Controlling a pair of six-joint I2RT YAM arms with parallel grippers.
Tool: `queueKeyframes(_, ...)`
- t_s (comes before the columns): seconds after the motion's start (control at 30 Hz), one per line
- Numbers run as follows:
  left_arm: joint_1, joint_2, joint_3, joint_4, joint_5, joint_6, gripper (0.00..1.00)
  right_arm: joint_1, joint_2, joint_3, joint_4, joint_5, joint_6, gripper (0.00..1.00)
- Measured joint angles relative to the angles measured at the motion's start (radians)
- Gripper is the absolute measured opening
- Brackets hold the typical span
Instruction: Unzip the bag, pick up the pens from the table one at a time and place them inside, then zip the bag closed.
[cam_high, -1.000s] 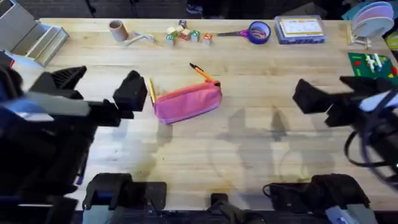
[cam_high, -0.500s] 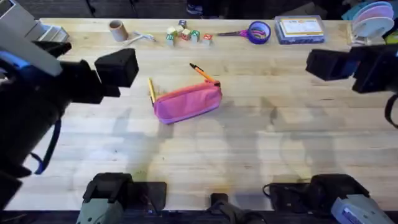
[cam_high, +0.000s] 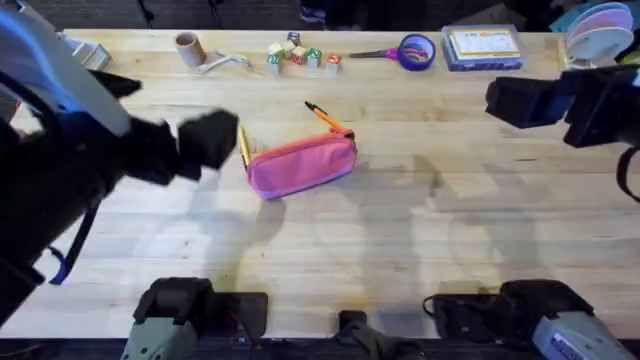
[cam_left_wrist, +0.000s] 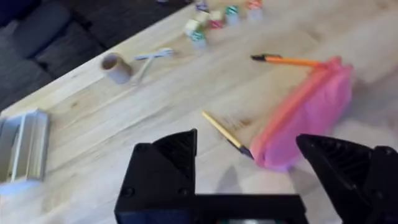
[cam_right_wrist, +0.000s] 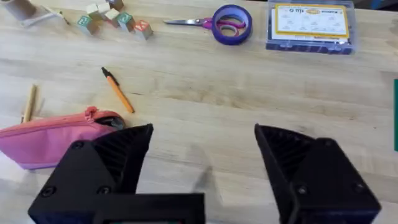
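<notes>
The pink bag (cam_high: 301, 165) lies near the middle of the desk (cam_high: 400, 230), a soft oblong fabric pouch, plump and slightly creased, zipper line along its top edge and partly open at the right end. In the overhead view its long axis runs left to right with the right end tipped a little farther from the arm bases. The desk is pale wooden planking with clear grain.

Two pens here. The orange pen (cam_high: 325, 117), a thin stick with a black tip, lies on the far side of the bag, slanting; its black tip points away toward the far left, and its other end meets the bag's right end. The yellowish-tan pen (cam_high: 243, 146) sits just off the bag's left end, almost at right angles to the pouch; in the left wrist view its dark end (cam_left_wrist: 224, 133) comes right up to the pink fabric.

The left end effector (cam_left_wrist: 249, 163) hangs above the desk just beside the bag's left end, black angular fingers spread wide, holding nothing. The right end effector (cam_right_wrist: 202, 158) is well off toward the right side, fingers likewise wide apart and empty.

Along the far edge: small coloured blocks (cam_high: 298, 54), purple-handled scissors (cam_high: 385, 53) and a clear flat box (cam_high: 483, 47).
</notes>
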Motion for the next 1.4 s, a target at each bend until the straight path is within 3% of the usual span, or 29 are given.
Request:
queueKeyframes(0.2,0.0,0.0,0.0,-0.147,0.138,0.269,0.994,0.0,0.0,0.0,0.0,0.0,0.0,0.998)
queueKeyframes(0.23,0.0,0.0,0.0,-0.183,0.184,0.367,0.994,0.0,0.0,0.0,0.0,0.0,0.0,0.998)
queueKeyframes(0.4,0.0,0.0,0.0,-0.198,0.218,0.449,0.994,0.0,0.0,0.0,0.0,0.001,0.0,0.998)
queueKeyframes(0.93,0.0,0.0,0.0,-0.273,0.227,0.479,0.995,0.0,0.0,0.0,0.0,0.001,0.0,0.998)
queueKeyframes(1.2,0.0,0.0,0.0,-0.317,0.226,0.556,0.993,0.0,0.0,0.0,0.0,0.0,0.0,0.998)
queueKeyframes(1.4,0.014,0.0,-0.005,-0.272,0.228,0.583,0.993,0.0,0.0,0.0,0.0,0.001,0.0,0.998)
